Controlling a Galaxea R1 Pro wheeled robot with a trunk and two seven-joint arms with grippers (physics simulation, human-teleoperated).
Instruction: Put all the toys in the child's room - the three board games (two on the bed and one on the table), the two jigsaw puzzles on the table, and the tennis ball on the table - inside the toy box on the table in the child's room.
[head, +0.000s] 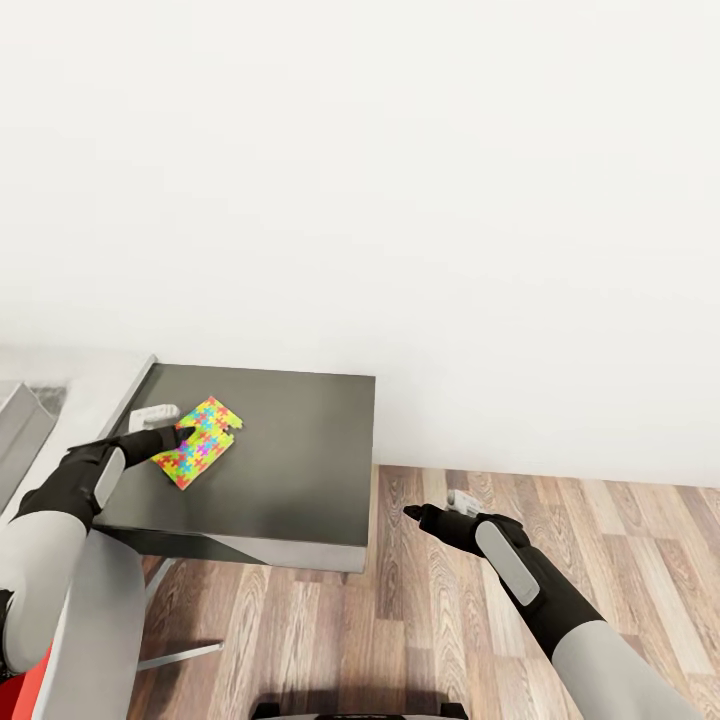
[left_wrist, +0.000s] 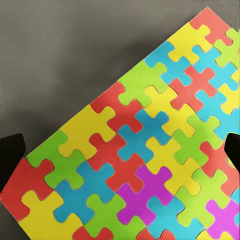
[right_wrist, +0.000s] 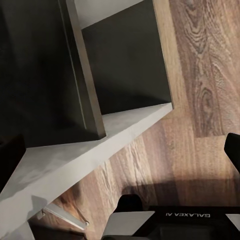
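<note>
cabinet (head: 290, 450): dark grey flat top, lower left of the head view, against the white wall
on cabinet: jigsaw puzzle (head: 198, 442), lying flat near its left edge, turned at an angle
table (head: 95, 390): pale strip at far left, beside the cabinet
floor (head: 450, 610): wood planks, lower right

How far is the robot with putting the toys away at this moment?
Nothing looks put away yet in these pictures. In hand: the left gripper reaches the jigsaw puzzle, which lies flat on the dark cabinet; in the left wrist view its fingers stand wide on either side of the puzzle, not closed. The right gripper hangs open over the floor. Left: gripping the puzzle and carrying it.
</note>
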